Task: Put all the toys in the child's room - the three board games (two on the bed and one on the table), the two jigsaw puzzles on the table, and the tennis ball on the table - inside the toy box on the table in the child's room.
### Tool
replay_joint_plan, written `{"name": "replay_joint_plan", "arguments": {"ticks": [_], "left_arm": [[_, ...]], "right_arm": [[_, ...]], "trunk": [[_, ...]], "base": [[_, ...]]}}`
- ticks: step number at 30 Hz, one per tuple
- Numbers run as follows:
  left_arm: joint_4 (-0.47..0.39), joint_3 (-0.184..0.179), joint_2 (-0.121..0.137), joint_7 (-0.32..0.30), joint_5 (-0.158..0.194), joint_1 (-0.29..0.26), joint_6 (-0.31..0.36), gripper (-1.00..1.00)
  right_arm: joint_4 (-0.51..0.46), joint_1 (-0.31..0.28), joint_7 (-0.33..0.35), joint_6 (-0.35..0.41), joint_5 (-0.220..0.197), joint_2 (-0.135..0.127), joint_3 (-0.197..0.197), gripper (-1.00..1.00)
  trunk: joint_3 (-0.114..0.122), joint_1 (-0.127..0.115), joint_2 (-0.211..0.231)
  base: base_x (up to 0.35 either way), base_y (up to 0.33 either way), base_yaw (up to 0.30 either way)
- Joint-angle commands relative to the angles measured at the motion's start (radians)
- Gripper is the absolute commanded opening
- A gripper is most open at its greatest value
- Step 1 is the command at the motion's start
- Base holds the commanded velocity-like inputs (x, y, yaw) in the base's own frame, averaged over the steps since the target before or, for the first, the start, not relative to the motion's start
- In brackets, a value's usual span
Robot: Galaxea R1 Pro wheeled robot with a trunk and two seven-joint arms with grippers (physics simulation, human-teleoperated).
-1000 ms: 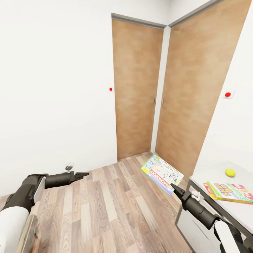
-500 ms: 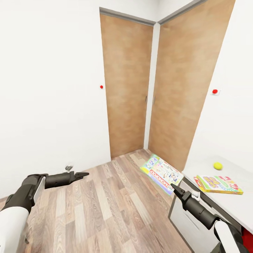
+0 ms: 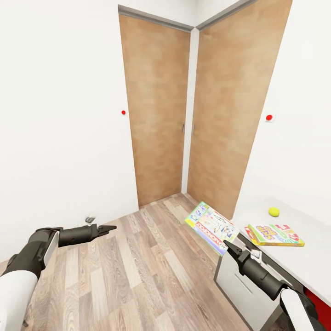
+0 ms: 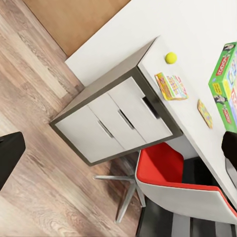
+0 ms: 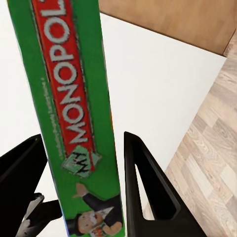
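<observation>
A green-edged Monopoly board game [image 3: 212,227] hangs tilted above the wood floor, clamped in the right gripper [image 3: 227,246]. On the pale desk [image 3: 294,257] a red-and-yellow board game [image 3: 274,235] lies flat, with a yellow tennis ball [image 3: 274,211] just beyond it.

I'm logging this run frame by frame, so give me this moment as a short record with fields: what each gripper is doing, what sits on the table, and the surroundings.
right gripper: shut on the green-edged Monopoly board game, held above the floor near the table's end
left gripper: empty, jaws not clearly readable
table: carries tennis ball and a red and yellow board game, apart from each other
under table: drawer unit, red chair
background: two wooden doors, white walls, plank floor
toy box: not seen
</observation>
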Motion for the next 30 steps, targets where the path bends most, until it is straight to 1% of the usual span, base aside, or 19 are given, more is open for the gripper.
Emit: {"name": "replay_joint_plan", "arguments": {"ticks": [1,4,6,8,9,25,30], "left_arm": [[0.0,0.002,0.0,-0.003,-0.001,-0.001,0.01,1.0],[0.0,0.002,-0.001,-0.003,-0.001,-0.001,0.01,1.0],[0.0,0.002,-0.001,-0.003,-0.001,-0.001,0.009,1.0],[0.0,0.002,-0.001,-0.003,-0.001,-0.001,0.009,1.0],[0.0,0.002,-0.001,-0.003,-0.001,-0.001,0.009,1.0],[0.0,0.0,0.0,-0.004,-0.001,-0.001,0.009,1.0],[0.0,0.0,0.001,-0.004,-0.001,-0.002,0.009,1.0]], "right_arm": [[0.0,-0.001,0.001,0.007,-0.003,0.0,-0.002,-1.0],[0.0,-0.001,0.002,0.006,-0.003,0.001,-0.01,-1.0],[-0.002,-0.001,0.003,-0.007,-0.003,0.005,-0.03,-1.0],[-0.003,0.0,0.003,-0.035,-0.003,0.006,-0.048,-1.0],[-0.003,0.0,0.003,-0.041,-0.003,0.007,-0.05,-1.0],[-0.011,0.0,0.0,-0.045,-0.006,0.009,-0.052,-1.0],[-0.01,0.0,0.0,-0.044,-0.006,0.008,-0.054,-1.0]], "trunk": [[-0.002,0.001,-0.002],[-0.002,0.001,-0.002],[-0.002,0.001,-0.002],[-0.002,0.001,-0.002],[-0.002,0.001,-0.002],[-0.002,0.001,-0.002],[0.0,0.001,-0.002]], "base": [[0.0,0.0,-0.005],[0.0,0.0,-0.002],[0.0,0.0,0.0],[0.0,0.0,0.0],[0.0,0.0,0.0],[0.0,0.0,0.0],[0.0,0.0,-0.149]]}}
